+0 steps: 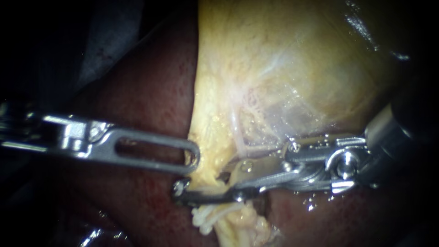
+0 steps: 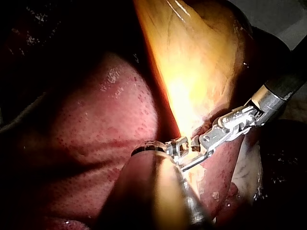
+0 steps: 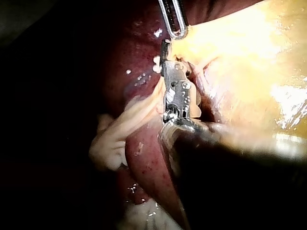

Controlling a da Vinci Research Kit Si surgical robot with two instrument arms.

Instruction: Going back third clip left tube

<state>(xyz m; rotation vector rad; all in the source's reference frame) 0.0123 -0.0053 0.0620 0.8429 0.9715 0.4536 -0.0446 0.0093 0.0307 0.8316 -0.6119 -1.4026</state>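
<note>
My left instrument (image 1: pixel 192 161) comes in from the left, its slotted jaws shut on the lower edge of the yellow gallbladder (image 1: pixel 283 73). My right instrument (image 1: pixel 203 181) reaches in from the right, just below that edge. Its jaws stand open, the long lower one lying across the top of a pale tube bundle (image 1: pixel 233 219) and the short upper one raised. White clips (image 1: pixel 203 216) sit on the bundle just under the lower jaw. I cannot tell which tube is the left one. In the left wrist view the right instrument (image 2: pixel 195 154) shows a gap between its jaws.
Dark red liver (image 1: pixel 137 91) lies behind and below both instruments. In the right wrist view the pale tubes (image 3: pixel 127 122) trail away beside the right instrument (image 3: pixel 168 55) over the liver. The left instrument's slotted jaws (image 3: pixel 176 26) lie just ahead of it.
</note>
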